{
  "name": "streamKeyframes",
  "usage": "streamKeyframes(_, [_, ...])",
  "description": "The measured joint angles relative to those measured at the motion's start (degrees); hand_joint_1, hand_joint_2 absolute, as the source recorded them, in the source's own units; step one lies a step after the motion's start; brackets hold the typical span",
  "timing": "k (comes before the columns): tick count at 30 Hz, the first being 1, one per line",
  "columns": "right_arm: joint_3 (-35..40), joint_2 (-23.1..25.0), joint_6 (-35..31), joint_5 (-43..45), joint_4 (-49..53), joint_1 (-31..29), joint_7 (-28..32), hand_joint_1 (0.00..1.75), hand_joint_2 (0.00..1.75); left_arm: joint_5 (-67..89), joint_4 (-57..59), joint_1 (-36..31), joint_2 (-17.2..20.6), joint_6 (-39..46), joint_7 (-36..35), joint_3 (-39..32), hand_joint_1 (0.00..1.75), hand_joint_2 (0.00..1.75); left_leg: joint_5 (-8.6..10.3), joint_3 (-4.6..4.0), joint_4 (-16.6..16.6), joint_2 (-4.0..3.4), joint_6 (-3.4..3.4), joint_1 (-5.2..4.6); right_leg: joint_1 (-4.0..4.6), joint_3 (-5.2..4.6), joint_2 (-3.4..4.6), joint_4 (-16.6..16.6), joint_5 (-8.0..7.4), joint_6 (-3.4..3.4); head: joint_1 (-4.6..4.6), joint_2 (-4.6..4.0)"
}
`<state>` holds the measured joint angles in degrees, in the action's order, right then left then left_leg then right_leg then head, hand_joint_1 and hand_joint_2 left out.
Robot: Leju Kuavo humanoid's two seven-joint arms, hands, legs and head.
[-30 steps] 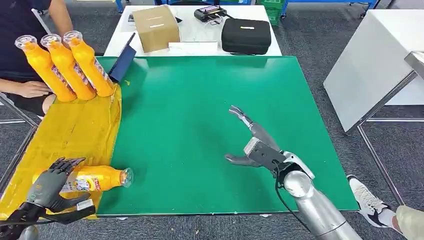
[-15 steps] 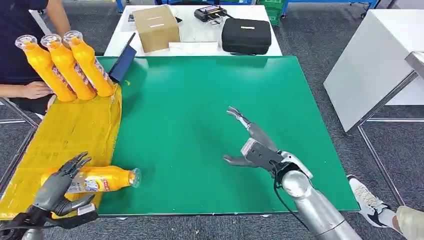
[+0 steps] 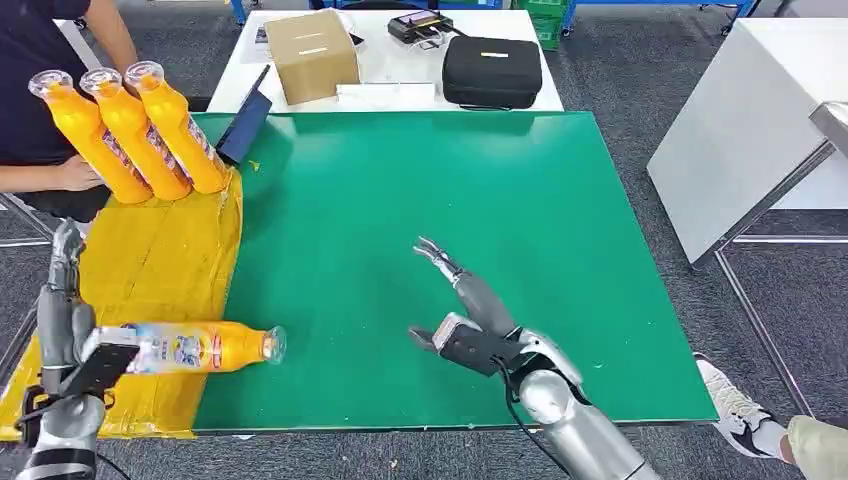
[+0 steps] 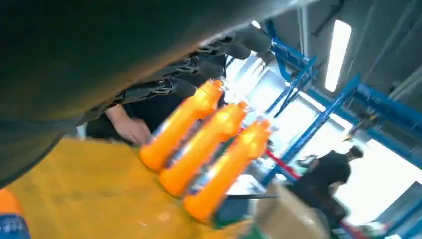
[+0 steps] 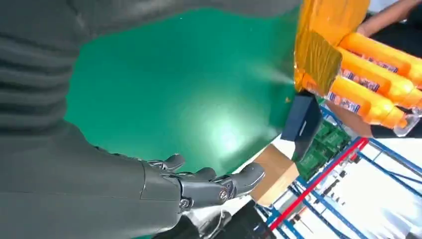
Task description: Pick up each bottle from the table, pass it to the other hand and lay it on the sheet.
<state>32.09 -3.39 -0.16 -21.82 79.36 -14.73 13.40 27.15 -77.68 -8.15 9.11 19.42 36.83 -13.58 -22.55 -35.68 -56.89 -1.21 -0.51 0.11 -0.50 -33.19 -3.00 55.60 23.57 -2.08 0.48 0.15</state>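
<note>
An orange bottle (image 3: pixel 205 347) lies on its side at the near edge of the yellow sheet (image 3: pixel 150 260), its clear cap end over the green mat (image 3: pixel 400 190). My left hand (image 3: pixel 62 305) stands just beside the bottle's base, fingers apart and pointing up, holding nothing. Three more orange bottles (image 3: pixel 130 130) stand side by side at the sheet's far end; they also appear in the left wrist view (image 4: pixel 209 149) and the right wrist view (image 5: pixel 378 74). My right hand (image 3: pixel 465 312) hovers over the mat's near middle, fingers (image 5: pixel 209 186) spread and empty.
A person's forearm (image 3: pixel 60 175) rests beside the far bottles at the left. A dark blue object (image 3: pixel 245 128) leans at the mat's far left corner. Behind stand a cardboard box (image 3: pixel 312 55) and a black case (image 3: pixel 492 72). A white table (image 3: pixel 750 130) is to the right.
My left hand has let go of the near bottle and risen with its fingers up; the bottle rolled slightly right. My right hand has moved left and nearer.
</note>
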Motion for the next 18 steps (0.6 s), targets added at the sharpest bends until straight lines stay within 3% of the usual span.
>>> streamKeyframes(3, [-0.1, 2.8, -7.5, -6.5, 0.0, 1.8, 1.4, 0.00, 0.00, -8.4, -2.6, -1.4, -1.9, -9.2, -1.6, -3.1, 0.00, 0.00, 0.00, 0.00, 0.0, -0.04, 0.00, 0.00, 0.01, 0.00, 0.01, 0.0, 0.00, 0.00, 0.00, 0.00])
streamKeyframes(8, [-1.1, 7.6, -18.8, -12.3, 4.9, 6.8, 3.1, 0.00, 0.00, -9.3, -10.4, 1.5, -6.2, -19.8, -2.4, -3.7, 0.00, 0.00, -0.06, -0.09, 0.0, -0.03, 0.00, -0.03, -0.04, -0.09, 0.01, 0.0, 0.04, 0.00, -0.02, 0.00])
streamKeyframes(13, [-1.0, 11.6, -19.5, -12.7, 7.1, 7.3, 3.5, 0.00, 0.00, -13.2, -19.0, 10.3, -9.2, -27.0, 0.9, -1.2, 0.00, 0.00, -0.25, -0.13, 0.0, -0.54, 0.12, -0.06, -0.08, -0.27, 0.36, 0.0, 0.03, 0.01, -0.02, 0.00])
streamKeyframes(18, [0.0, 15.5, -20.5, -11.7, 5.5, 3.4, 3.4, 0.00, 0.00, -12.7, -22.7, 16.0, -11.5, -33.5, 1.5, -0.3, 0.00, 0.00, -0.15, -0.11, 0.0, -0.36, 0.08, 0.02, -0.05, -0.80, 0.17, 0.0, 0.13, 0.09, -0.02, 0.00])
